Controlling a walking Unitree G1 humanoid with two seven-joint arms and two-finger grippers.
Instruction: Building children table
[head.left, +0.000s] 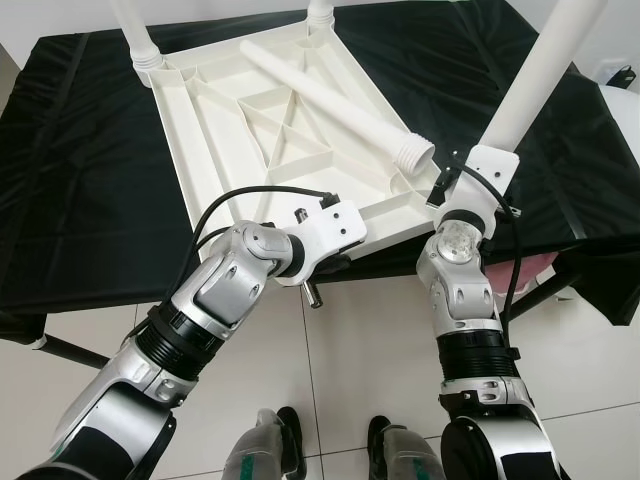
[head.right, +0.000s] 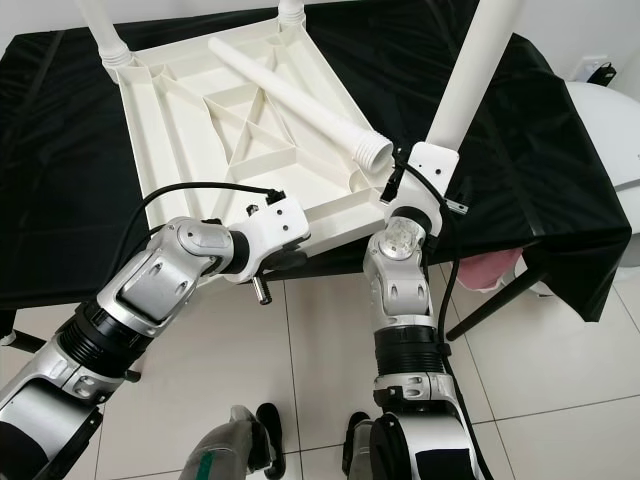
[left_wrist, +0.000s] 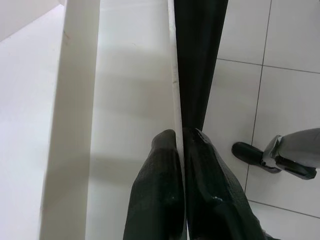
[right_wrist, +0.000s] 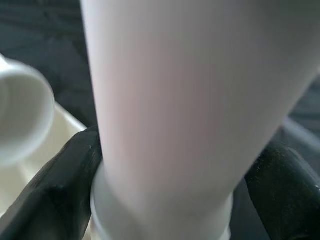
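The left gripper pinches the tabletop rim; its wrist view shows floor tiles. The right gripper clamps an upright leg.

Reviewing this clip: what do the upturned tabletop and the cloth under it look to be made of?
Tabletop: likely moulded plastic, matte white, given its ribbed underside. Black cloth: thin, slightly shiny fabric or sheeting, wrinkled and draping; exact material unclear.
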